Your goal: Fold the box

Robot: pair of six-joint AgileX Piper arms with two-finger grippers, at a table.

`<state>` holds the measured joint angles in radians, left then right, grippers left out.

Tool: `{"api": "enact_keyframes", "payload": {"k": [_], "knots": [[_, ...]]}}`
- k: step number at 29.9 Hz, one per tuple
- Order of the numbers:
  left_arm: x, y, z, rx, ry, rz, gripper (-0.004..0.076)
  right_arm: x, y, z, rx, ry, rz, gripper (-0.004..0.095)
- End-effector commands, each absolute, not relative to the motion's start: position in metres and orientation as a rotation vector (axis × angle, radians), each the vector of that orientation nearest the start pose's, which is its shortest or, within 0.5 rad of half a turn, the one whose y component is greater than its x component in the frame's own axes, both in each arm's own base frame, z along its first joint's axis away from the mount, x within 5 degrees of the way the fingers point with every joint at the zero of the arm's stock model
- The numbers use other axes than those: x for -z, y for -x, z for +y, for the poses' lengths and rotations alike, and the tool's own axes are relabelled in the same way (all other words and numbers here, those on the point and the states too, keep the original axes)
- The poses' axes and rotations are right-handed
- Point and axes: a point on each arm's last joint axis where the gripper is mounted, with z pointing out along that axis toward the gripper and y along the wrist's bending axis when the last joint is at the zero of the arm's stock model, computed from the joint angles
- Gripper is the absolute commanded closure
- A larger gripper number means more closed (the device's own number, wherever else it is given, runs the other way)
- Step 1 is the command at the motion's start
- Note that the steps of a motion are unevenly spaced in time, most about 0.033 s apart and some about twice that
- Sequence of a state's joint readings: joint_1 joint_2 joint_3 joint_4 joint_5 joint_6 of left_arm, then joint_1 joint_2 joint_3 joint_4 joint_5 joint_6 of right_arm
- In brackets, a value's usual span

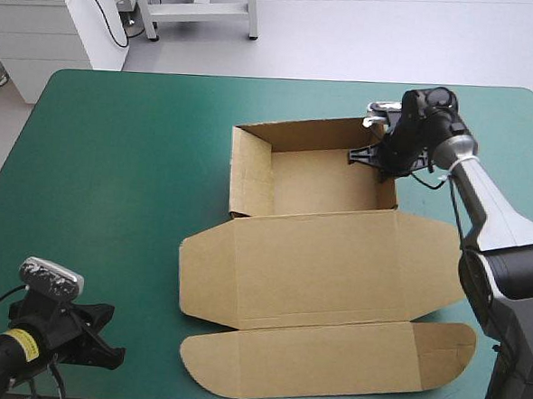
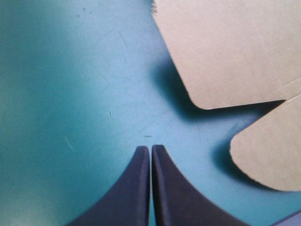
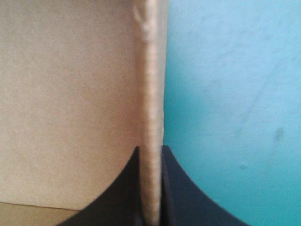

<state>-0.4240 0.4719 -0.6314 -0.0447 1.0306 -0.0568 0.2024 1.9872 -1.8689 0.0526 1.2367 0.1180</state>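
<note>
The black-finned right gripper [image 3: 150, 149] pinches a raised wall of the brown cardboard box [image 3: 70, 94] between its jaws; best press squarely, wall upright. The left gripper [image 2: 151, 147] is closed on nothing, box ahead.

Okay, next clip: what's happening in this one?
The box stands as an open tray, its lid lying flat toward the table's near edge. The right gripper is shut on the tray's right wall near the far corner, one finger inside and one outside. The left gripper is shut and empty, low over the teal-green cover by the near left corner, short of the lid's rounded flaps and touching nothing.
</note>
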Motion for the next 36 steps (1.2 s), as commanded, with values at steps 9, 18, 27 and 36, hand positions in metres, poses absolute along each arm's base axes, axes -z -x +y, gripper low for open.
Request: {"api": "enact_keyframes", "payload": {"k": [9,18,27,36], "knots": [[-0.328,-0.032,-0.012,0.259,-0.385,2.01,0.0731,-0.398,-0.376,-0.111,0.208,-0.27,2.527,0.0929],[-0.331,-0.019,-0.004,0.243,-0.372,1.934,0.0731,-0.362,-0.352,-0.197,0.159,-0.546,2.499,0.0929],[-0.331,-0.021,0.001,0.17,-0.369,1.93,0.0731,-0.335,-0.353,-0.213,0.202,-0.609,2.52,0.0908],[-0.322,-0.023,-0.001,0.169,-0.376,1.959,0.0731,-0.333,-0.35,-0.212,0.151,-0.528,2.567,0.0466]]}}
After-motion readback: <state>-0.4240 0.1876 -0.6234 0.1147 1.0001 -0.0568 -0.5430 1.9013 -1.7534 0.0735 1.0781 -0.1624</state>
